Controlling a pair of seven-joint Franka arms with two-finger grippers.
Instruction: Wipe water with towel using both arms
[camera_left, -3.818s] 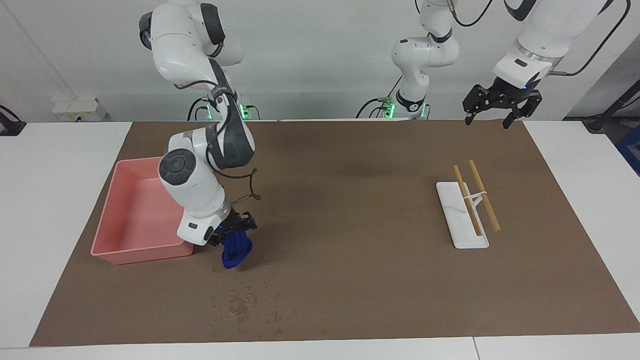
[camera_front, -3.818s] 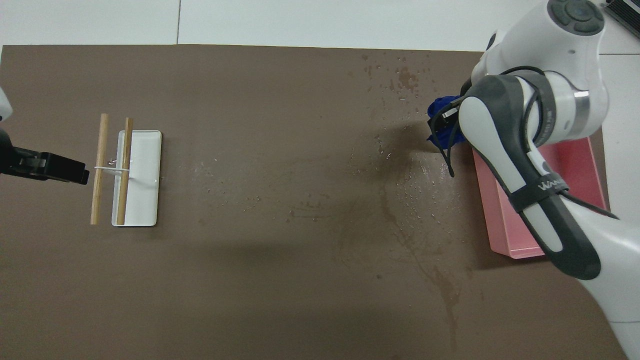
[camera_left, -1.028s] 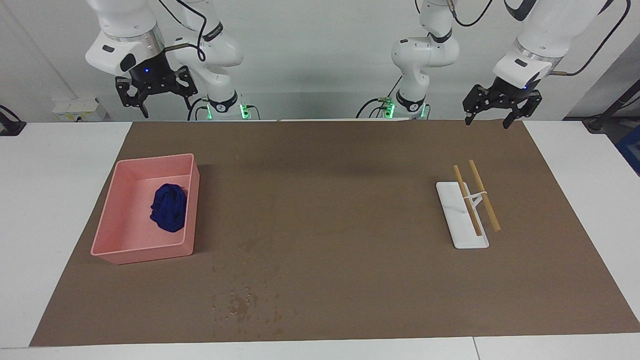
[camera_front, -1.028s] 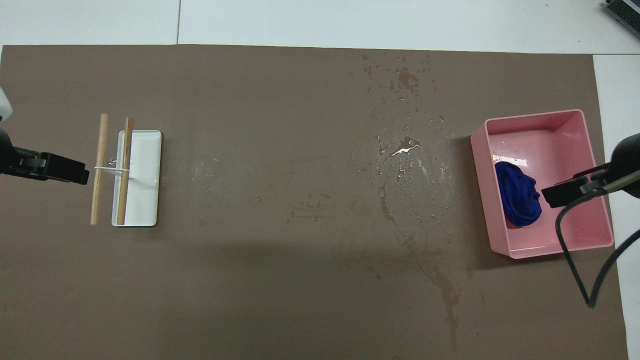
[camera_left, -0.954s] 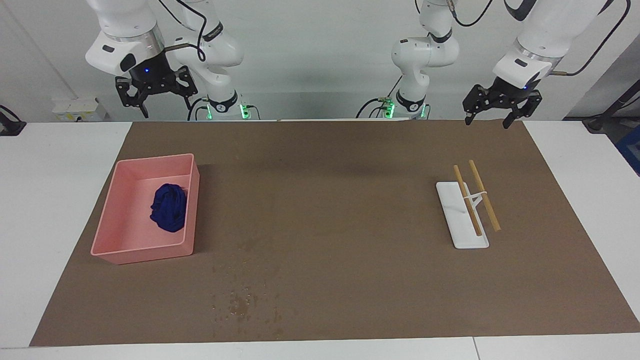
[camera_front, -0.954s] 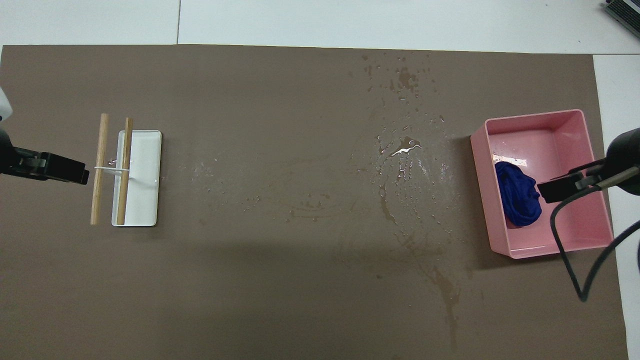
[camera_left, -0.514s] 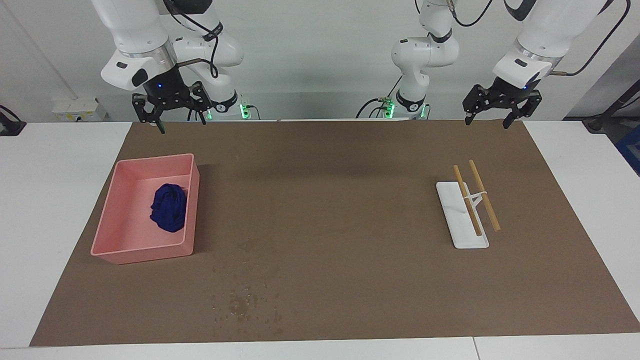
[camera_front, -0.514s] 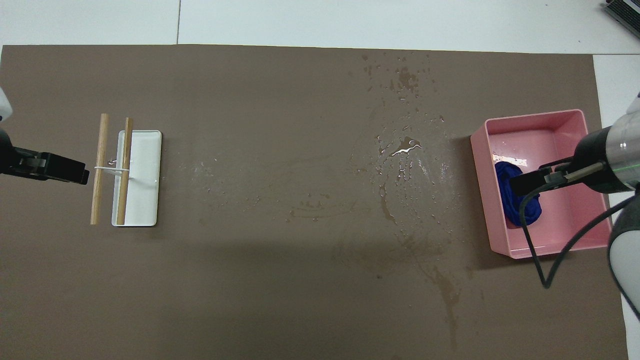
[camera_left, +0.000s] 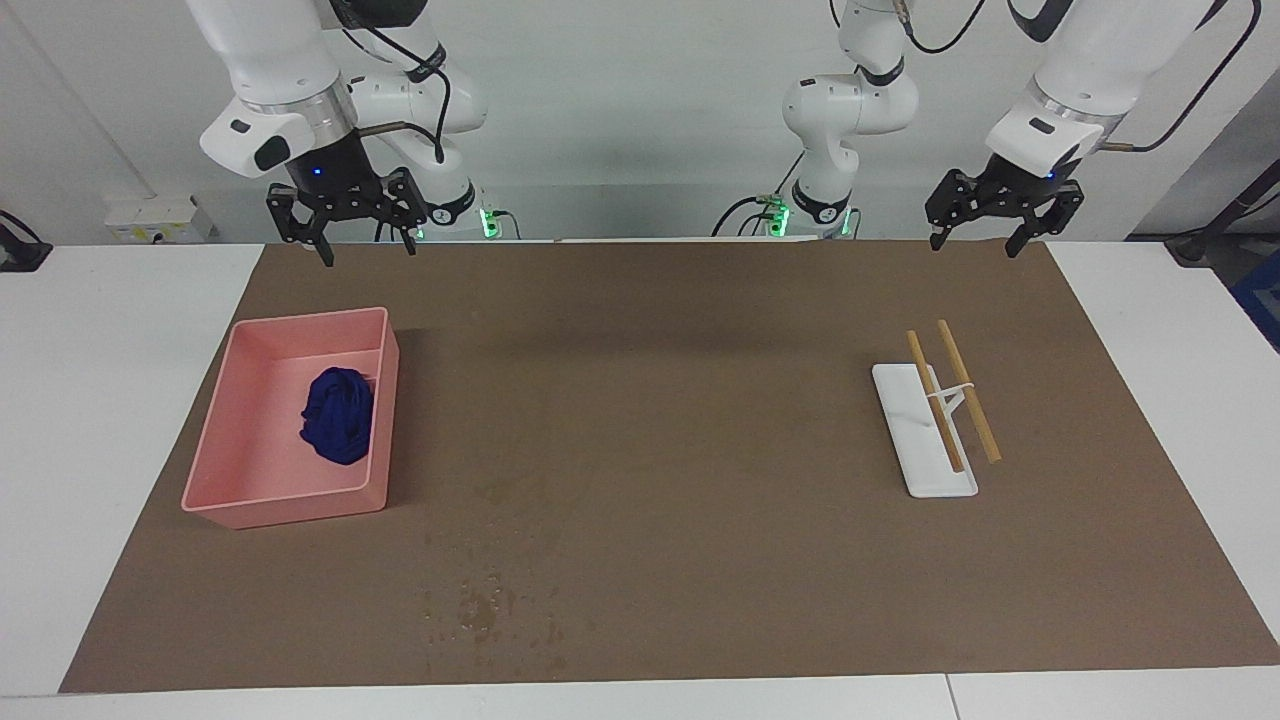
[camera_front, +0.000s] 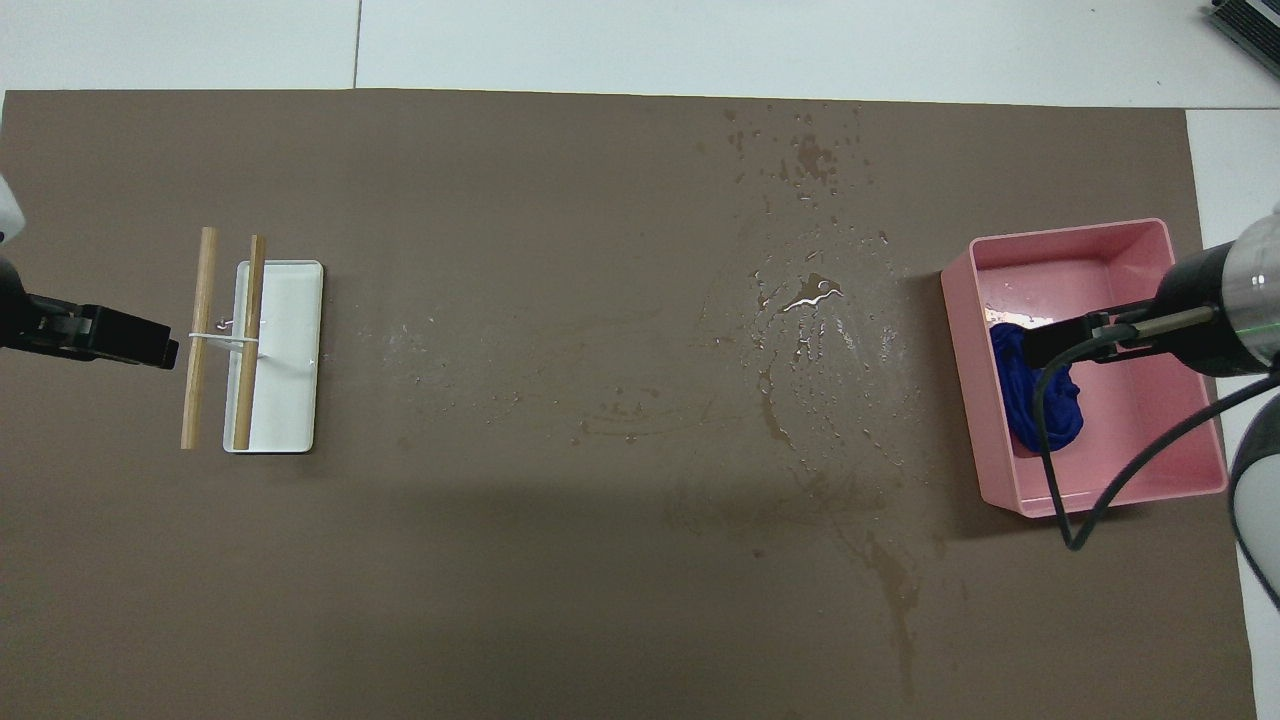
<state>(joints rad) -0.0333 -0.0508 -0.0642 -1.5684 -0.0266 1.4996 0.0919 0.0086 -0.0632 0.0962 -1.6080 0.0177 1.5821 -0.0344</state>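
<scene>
Facing view: right gripper (camera_left: 364, 252) has come inward toward the tray (camera_left: 250, 500).

Navy-blue towel (camera_left: 338, 415), pink tray (camera_left: 216, 470), brown mat (camera_left: 680, 400) with darker wet water (camera_left: 480, 605) blotches, white rack (camera_left: 915, 440)

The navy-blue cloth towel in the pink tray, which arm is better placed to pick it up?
Probably the right: the right gripper hangs open beside the pink plastic tray holding the navy-blue cloth towel; the left gripper waits at the other end.
</scene>
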